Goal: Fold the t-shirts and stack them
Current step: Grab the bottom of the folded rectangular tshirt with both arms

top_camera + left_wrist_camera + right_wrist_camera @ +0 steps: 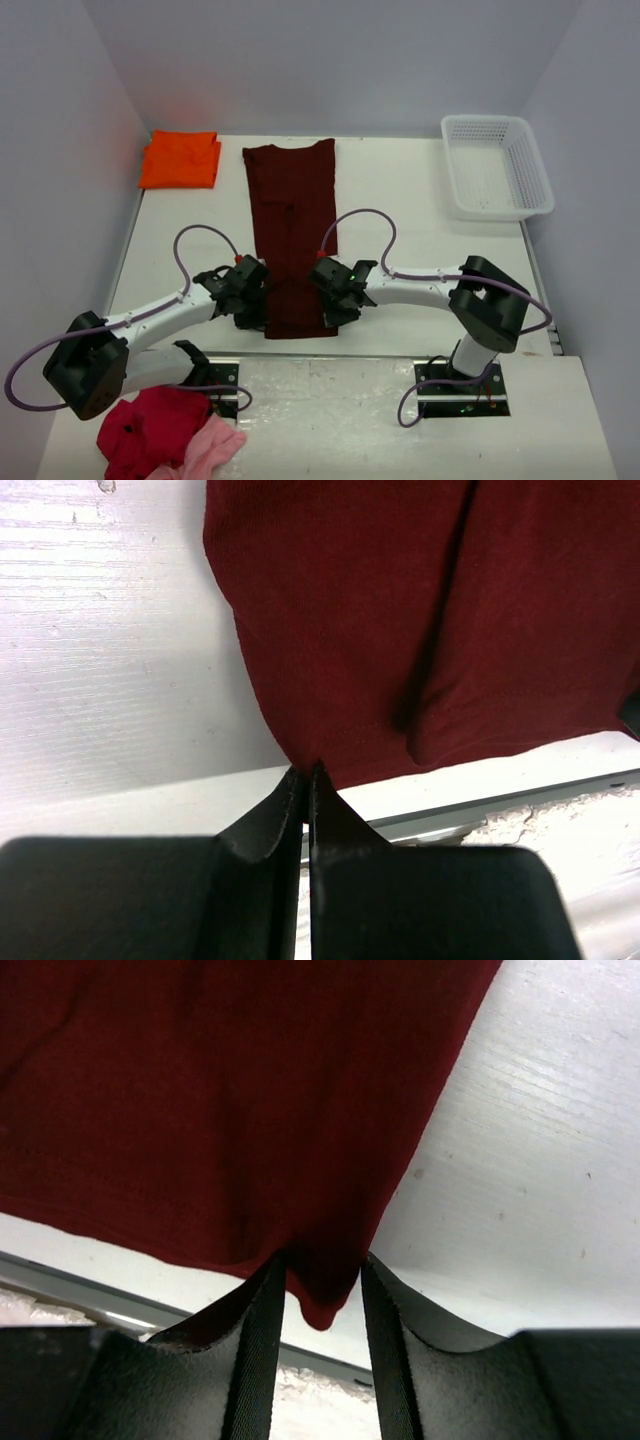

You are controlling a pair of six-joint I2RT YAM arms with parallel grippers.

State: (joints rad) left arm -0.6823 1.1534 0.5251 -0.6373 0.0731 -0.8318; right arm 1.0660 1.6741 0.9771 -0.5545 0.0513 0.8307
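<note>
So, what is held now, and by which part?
Left end effector seems to pinch the dark maroon cloth t-shirt at its near-left hem corner; right end effector, open, straddles the near-right corner.

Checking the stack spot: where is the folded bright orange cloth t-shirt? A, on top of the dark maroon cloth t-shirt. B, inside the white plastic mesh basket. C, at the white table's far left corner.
C: the bright orange cloth t-shirt lies folded at the far left corner of the white table, apart from the dark maroon cloth t-shirt in the middle.
</note>
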